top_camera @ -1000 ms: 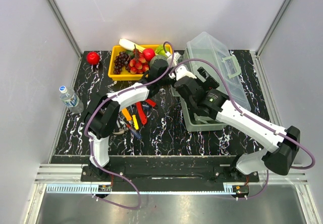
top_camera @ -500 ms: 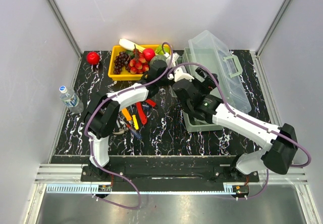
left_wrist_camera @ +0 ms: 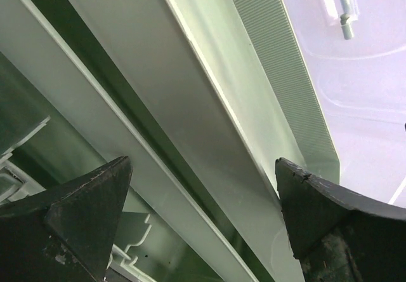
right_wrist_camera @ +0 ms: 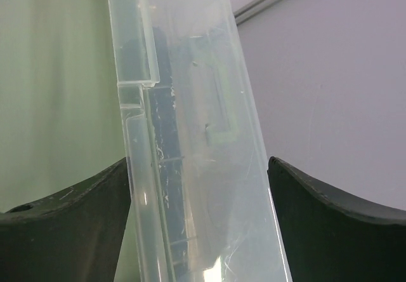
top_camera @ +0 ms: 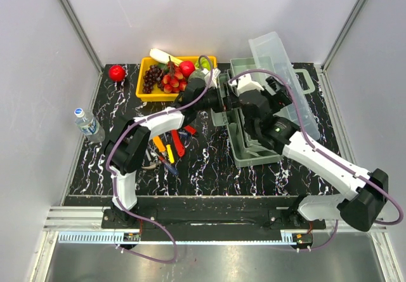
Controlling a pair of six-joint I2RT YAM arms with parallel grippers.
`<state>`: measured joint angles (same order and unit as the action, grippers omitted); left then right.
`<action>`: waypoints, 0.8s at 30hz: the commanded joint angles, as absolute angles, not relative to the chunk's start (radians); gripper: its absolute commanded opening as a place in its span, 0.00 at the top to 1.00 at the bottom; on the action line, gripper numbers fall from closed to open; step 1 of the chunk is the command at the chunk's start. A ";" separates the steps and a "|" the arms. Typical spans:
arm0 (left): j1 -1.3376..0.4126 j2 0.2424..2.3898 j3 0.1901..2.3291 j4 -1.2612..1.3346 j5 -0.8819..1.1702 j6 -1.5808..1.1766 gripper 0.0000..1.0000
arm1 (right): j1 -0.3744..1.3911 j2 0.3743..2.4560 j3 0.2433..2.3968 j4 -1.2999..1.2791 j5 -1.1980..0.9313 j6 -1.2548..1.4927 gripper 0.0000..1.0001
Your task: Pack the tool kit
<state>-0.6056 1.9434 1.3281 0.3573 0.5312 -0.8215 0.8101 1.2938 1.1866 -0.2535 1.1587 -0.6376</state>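
Note:
The grey-green toolbox (top_camera: 254,154) stands right of centre, its clear lid (top_camera: 279,63) swung up and back, handle (top_camera: 309,79) at the far right. My left gripper (top_camera: 221,98) is open at the box's left rim; in the left wrist view the gripper (left_wrist_camera: 203,218) has the pale green rim (left_wrist_camera: 190,123) between its spread fingers. My right gripper (top_camera: 259,94) is over the open box; in the right wrist view the gripper (right_wrist_camera: 200,218) is open, its jaws straddling the lid's edge (right_wrist_camera: 190,167). Red- (top_camera: 179,143), yellow- (top_camera: 170,154) and orange-handled (top_camera: 158,143) tools lie on the table under my left arm.
A yellow tray (top_camera: 141,90) of fruit stands at the back left, beside the box. A red apple (top_camera: 117,73) lies left of it. A water bottle (top_camera: 87,123) stands at the left edge. White walls close in the back and sides.
The lid has swung from half open to further open. My right gripper moved up and right with it. My left gripper stayed at the box's left rim.

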 commanded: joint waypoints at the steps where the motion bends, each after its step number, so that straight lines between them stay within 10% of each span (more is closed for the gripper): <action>1: -0.583 1.936 1.261 0.331 0.508 -0.793 0.01 | 0.720 1.194 1.198 -0.193 1.186 -0.566 0.11; 14: -0.532 1.914 1.193 0.817 0.716 -1.000 0.01 | 0.653 1.121 1.141 -0.370 1.009 -0.226 0.14; 24: -0.537 1.945 1.212 0.531 0.585 -0.899 0.01 | 0.629 1.100 1.117 -0.393 1.005 -0.126 0.15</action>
<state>-0.5270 1.9198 1.1877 0.6384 0.6369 -0.9604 0.6483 1.1172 1.1412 -0.3534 1.0092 -0.2150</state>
